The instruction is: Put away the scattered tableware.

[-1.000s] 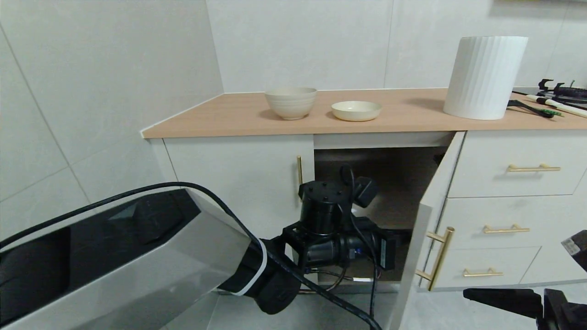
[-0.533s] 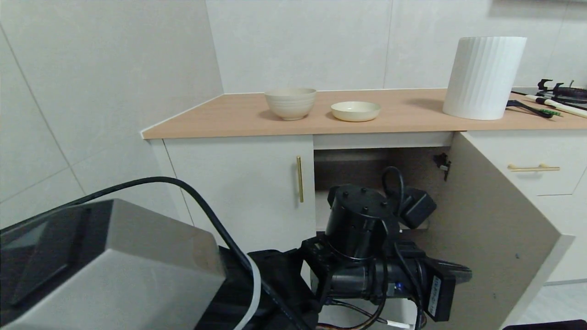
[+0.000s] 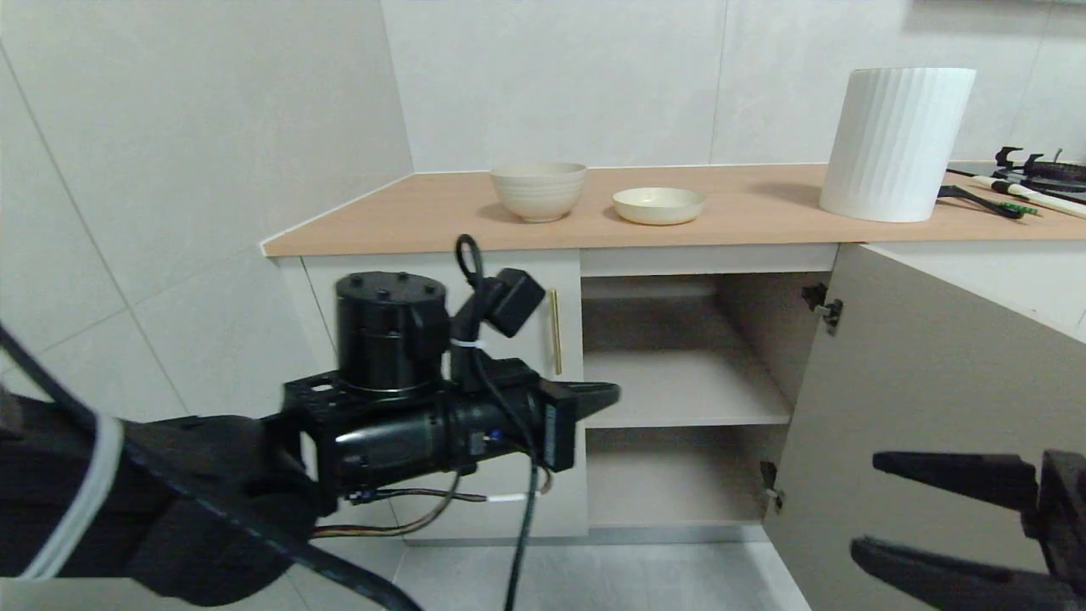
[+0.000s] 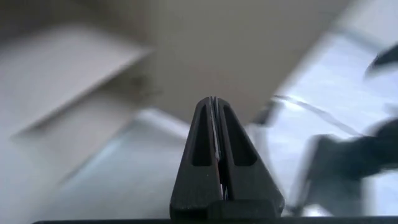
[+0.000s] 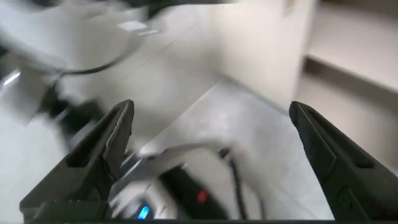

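While the cabinet (image 3: 679, 386) stands with its door (image 3: 925, 399) swung wide under the counter (image 3: 755, 216), a tall white ribbed canister (image 3: 898, 144) sits at the counter's right. Further left on the counter rest a deep beige bowl (image 3: 539, 190) and, near it on the right, a shallow cream dish (image 3: 658, 204), both upright. Both lie well above the grippers. The left gripper (image 3: 607, 392), clenched on nothing, is at shelf height before the cabinet. The right gripper (image 3: 865, 507), fingers spread, is low by the door.
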You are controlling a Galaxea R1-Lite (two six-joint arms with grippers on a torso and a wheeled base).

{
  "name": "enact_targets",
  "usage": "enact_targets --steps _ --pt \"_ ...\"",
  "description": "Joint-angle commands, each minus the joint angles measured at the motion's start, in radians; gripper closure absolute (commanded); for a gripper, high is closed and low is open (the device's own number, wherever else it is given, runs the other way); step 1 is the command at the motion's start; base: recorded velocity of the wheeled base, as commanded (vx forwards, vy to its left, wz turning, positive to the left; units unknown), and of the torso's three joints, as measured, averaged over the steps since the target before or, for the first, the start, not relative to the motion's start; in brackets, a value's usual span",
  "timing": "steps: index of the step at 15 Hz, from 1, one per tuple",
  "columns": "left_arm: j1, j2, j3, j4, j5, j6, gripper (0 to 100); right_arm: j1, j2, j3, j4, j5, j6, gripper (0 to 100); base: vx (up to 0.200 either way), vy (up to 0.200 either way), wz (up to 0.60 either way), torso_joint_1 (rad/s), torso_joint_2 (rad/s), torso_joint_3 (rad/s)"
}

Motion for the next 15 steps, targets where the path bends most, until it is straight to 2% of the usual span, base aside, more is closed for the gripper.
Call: enact_targets --steps 1,2,3,4,5,7,10,11,12,14,15 --pt "0.227 -0.364 0.208 0.093 0.11 0.095 100 -0.093 0.266 -0.216 -0.016 -0.035 -0.002 0 0.0 0.0 0.0 0.0 0.0 0.0" --pt "0.265 -0.421 0.22 0.123 0.138 0.094 100 -0.116 0.324 -0.287 -0.014 -0.038 0.0 0 0.0 0.0 0.0 0.0 0.0 0.0" --pt "0.287 -0.445 0.222 0.134 0.139 0.094 100 -0.129 0.352 -0.321 -0.014 -0.041 0.0 0 0.0 0.0 0.0 0.0 0.0 0.0" --pt "0.344 -0.497 0.223 0.159 0.138 0.089 100 -0.146 0.398 -0.383 -0.013 -0.061 0.001 0 0.0 0.0 0.0 0.0 0.0 0.0" --pt "0.387 -0.517 0.216 0.176 0.133 0.069 100 -0.146 0.407 -0.39 -0.011 -0.088 0.001 0 0.0 0.0 0.0 0.0 0.0 0.0" --pt "0.427 -0.519 0.202 0.182 0.133 0.057 100 -0.146 0.407 -0.383 -0.009 -0.136 0.001 0 0.0 0.0 0.0 0.0 0.0 0.0" --pt "0.445 -0.502 0.197 0.186 0.129 0.055 100 -0.146 0.39 -0.373 -0.008 -0.166 0.003 0 0.0 0.0 0.0 0.0 0.0 0.0" --pt "0.446 -0.494 0.194 0.183 0.127 0.054 0 -0.146 0.385 -0.371 -0.006 -0.17 0.001 0 0.0 0.0 0.0 0.0 0.0 0.0" --pt "0.453 -0.487 0.18 0.186 0.125 0.038 0 -0.146 0.385 -0.371 -0.006 -0.173 0.001 0 0.0 0.0 0.0 0.0 0.0 0.0" --pt "0.466 -0.476 0.159 0.18 0.125 -0.014 0 -0.147 0.387 -0.371 -0.006 -0.185 0.001 0 0.0 0.0 0.0 0.0 0.0 0.0" --pt "0.476 -0.476 0.154 0.18 0.125 -0.018 0 -0.15 0.387 -0.371 -0.006 -0.186 0.001 0 0.0 0.0 0.0 0.0 0.0 0.0"
